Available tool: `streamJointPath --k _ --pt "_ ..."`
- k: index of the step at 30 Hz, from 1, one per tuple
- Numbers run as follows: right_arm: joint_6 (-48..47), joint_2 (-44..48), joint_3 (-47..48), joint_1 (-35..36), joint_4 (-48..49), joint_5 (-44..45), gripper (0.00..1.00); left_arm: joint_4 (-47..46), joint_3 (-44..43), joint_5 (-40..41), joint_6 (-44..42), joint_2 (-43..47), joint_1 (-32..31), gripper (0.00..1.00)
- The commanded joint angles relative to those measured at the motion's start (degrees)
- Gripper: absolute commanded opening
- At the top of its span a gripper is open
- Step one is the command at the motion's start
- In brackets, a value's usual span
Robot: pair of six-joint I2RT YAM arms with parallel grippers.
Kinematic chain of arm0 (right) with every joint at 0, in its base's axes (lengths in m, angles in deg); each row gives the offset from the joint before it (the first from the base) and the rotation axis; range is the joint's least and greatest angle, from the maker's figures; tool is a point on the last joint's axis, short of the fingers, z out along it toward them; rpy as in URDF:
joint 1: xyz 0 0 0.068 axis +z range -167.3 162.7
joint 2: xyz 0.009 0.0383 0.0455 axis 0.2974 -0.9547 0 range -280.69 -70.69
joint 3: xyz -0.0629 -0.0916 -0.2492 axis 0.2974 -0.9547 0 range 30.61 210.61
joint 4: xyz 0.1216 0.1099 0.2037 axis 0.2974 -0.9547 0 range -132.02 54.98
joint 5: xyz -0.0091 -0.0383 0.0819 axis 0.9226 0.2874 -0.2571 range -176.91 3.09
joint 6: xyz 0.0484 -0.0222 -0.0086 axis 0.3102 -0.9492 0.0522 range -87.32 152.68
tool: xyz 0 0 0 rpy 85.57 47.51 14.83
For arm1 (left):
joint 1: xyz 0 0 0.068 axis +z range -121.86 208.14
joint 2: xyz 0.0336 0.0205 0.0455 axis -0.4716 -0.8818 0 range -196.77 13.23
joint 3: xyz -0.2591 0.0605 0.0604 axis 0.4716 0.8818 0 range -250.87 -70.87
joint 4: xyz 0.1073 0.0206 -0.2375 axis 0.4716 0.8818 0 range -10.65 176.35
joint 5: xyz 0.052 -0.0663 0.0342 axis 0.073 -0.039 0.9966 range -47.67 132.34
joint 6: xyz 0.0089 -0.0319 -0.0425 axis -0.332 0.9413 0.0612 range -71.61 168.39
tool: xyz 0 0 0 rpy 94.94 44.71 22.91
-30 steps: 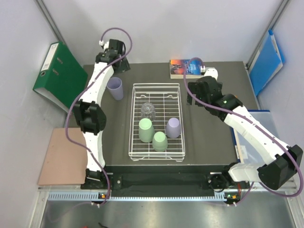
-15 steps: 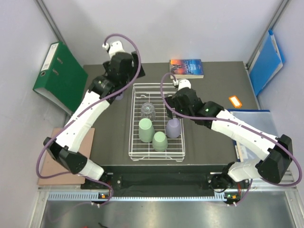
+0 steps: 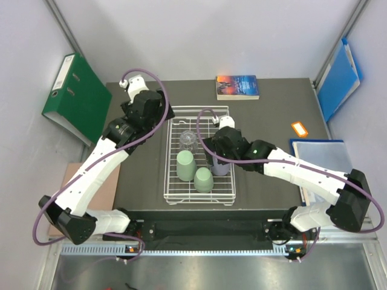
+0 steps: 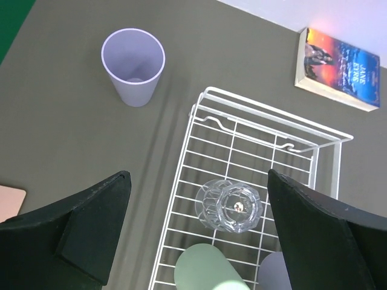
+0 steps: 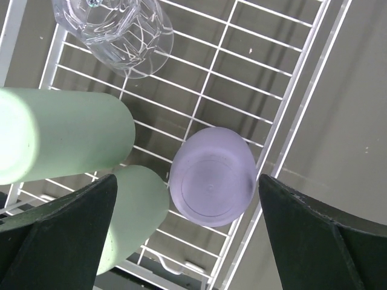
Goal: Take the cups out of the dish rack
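Note:
The white wire dish rack (image 3: 167, 158) holds a clear ribbed glass cup (image 3: 188, 140), two pale green cups (image 3: 185, 165) (image 3: 204, 179) and a lilac cup (image 3: 221, 168), all upside down. One more lilac cup (image 4: 133, 66) stands upright on the table left of the rack (image 4: 266, 109). My left gripper (image 4: 198, 175) hangs open above the rack's far-left part, with the glass cup (image 4: 233, 205) below between its fingers, untouched. Above the lilac cup (image 5: 211, 178) in the rack (image 5: 314, 78) my right gripper (image 5: 188, 178) is open, one finger on either side.
A paperback book (image 3: 237, 86) lies at the table's back edge. A green binder (image 3: 75, 96) leans off the left side and a blue folder (image 3: 338, 78) off the right. A small orange tag (image 3: 299, 127) sits right of the rack.
The right arm swung inward to the rack, and the left arm rose. The left left the table-side lilac cup; the right came over the rack's lilac cup. Both stayed open.

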Motion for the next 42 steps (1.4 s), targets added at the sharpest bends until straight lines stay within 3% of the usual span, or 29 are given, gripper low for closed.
streamJointPath --k 1,6,9,10,12,15,16,18,33,36,37,39,40,42 --pt "3.05 0.79 -1.73 1.33 2.03 1.58 0.99 -0.61 1.29 0.55 1.52 1.01 -0.23 0.99" --pt "4.46 1.49 -4.28 1.33 3.97 2.82 0.98 -0.79 1.91 0.10 1.61 1.01 -0.23 0.99" --pt "4.72 0.00 -4.37 1.33 3.97 3.34 0.90 -0.87 2.08 -0.16 1.61 0.75 -0.23 0.99" --pt "4.90 -0.61 -4.20 1.33 3.71 3.34 0.78 -0.79 2.17 -0.25 1.70 0.75 -0.14 0.99" --pt "5.16 -0.62 -4.37 1.33 4.06 3.35 0.67 -0.79 2.52 -0.25 1.87 0.83 -0.14 0.99" --pt "5.08 0.43 -4.46 1.51 4.67 4.04 0.36 -1.05 3.22 -0.25 2.14 1.27 -0.23 0.99" --pt "5.08 0.96 -4.29 1.59 4.41 4.66 0.16 -1.22 3.48 -0.16 2.14 1.62 -0.23 0.98" --pt "4.55 1.40 -2.45 1.77 2.75 6.06 0.00 -1.40 3.84 -0.25 2.05 1.71 -0.32 0.98" --pt "-0.72 7.55 9.86 1.60 -0.17 12.75 0.00 -4.21 4.01 -1.65 1.70 3.03 -0.32 0.98" --pt "-1.08 11.94 9.52 -4.53 4.66 5.57 0.00 -6.75 4.01 -5.41 2.05 3.64 -0.14 0.98" --pt "0.84 14.74 8.47 -7.08 9.11 -1.51 0.00 -7.20 3.75 -6.65 2.14 3.65 -0.14 0.99" --pt "4.53 16.78 5.57 -17.79 13.09 -10.85 0.00 -7.55 2.96 -10.51 3.54 3.30 -0.14 0.99" --pt "8.64 18.09 4.34 -21.57 15.46 -21.07 0.00 -7.81 2.79 -12.36 3.98 3.29 -0.06 0.99" --pt "14.36 19.24 -1.97 -32.56 27.03 -32.37 0.00 -11.40 3.74 -15.96 5.38 4.60 0.12 0.99"
